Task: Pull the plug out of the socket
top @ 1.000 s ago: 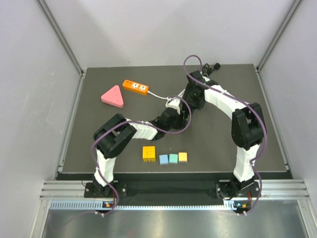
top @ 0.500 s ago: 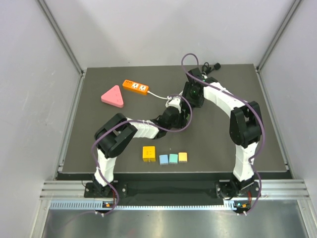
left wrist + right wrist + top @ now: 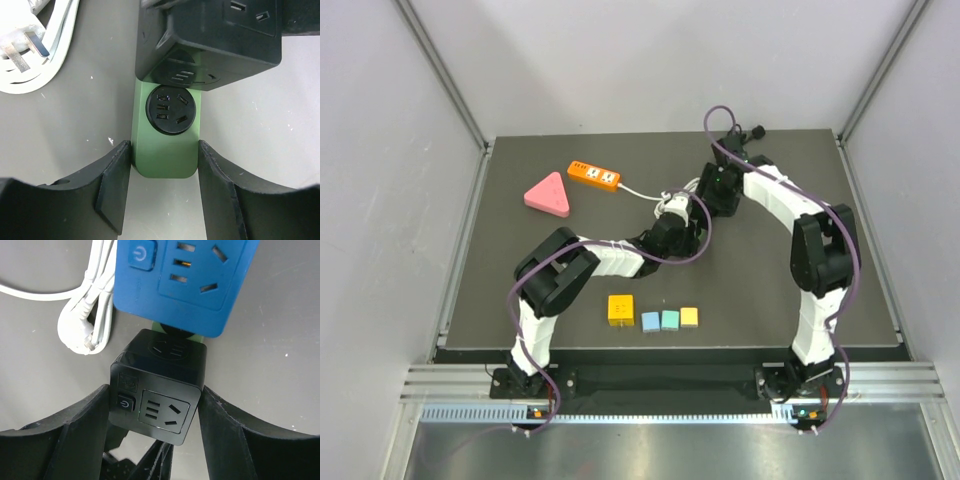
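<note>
Showing blue strip (image 3: 185, 285) R-cam only; L hand (image 3: 164, 167) clamps green socket (image 3: 166, 150).

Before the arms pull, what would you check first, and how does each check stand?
1. Left pincer clamps the green plastic socket strip: ok, fingers against both sides.
2. Right pincer grips the black cube-shaped plug: ok, fingers flank it closely.
3. Plug already free of the strip: cannot tell, the cube hides the joint.
4. White coiled cable clear of both pincers: ok, lying aside.
5. Blue square socket block clear of the pull: cannot tell.
</note>
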You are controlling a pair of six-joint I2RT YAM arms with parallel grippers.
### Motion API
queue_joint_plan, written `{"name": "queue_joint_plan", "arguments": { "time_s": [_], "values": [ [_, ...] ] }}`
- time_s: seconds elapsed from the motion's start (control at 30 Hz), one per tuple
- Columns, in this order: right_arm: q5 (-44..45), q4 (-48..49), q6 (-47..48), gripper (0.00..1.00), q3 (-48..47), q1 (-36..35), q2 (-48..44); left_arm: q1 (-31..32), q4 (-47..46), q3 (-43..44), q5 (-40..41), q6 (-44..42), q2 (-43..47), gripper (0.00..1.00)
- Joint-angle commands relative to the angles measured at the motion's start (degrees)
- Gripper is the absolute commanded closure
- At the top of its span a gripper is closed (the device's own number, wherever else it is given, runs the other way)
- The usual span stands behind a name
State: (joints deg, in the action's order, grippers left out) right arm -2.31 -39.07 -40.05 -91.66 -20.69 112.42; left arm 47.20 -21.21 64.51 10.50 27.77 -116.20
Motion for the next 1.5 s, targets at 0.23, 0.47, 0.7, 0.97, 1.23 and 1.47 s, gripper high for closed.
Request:
{"name": "queue_joint_plan", "arguments": {
  "time_s": [0.23, 0.47, 0.7, 0.97, 1.23, 1.47],
  "values": [
    [18.3, -6.8, 4.4, 1.0, -13.7, -7.5, -1.2, -0.9, 5.5, 0.0, 1.9, 1.3, -2.7, 1.0],
    [5.1, -3.1, 3.2, 1.0, -9.4, -2.7, -3.8, -0.8, 5.6, 0.0, 1.9, 1.3, -2.8, 1.0],
    [-5.1, 2.7, 2.1, 1.0, -3.4, 1.1, -5.4, -0.8, 5.5, 0.1, 1.7, 1.1, -2.9, 1.0],
    [19.1, -7.9, 6.6, 1.0, -12.7, -7.2, -2.6, -0.8, 5.6, 0.4, 1.5, 1.0, -3.1, 1.0],
    [2.9, -0.6, 4.1, 1.0, -4.5, -2.1, -6.6, -0.7, 5.1, -0.3, 1.3, 0.7, -2.5, 1.0],
    [-2.6, 5.4, 9.3, 1.0, 2.1, -0.4, -10.2, -1.5, -1.0, -3.9, -13.7, -3.2, 2.9, 0.9]
  ]
}}
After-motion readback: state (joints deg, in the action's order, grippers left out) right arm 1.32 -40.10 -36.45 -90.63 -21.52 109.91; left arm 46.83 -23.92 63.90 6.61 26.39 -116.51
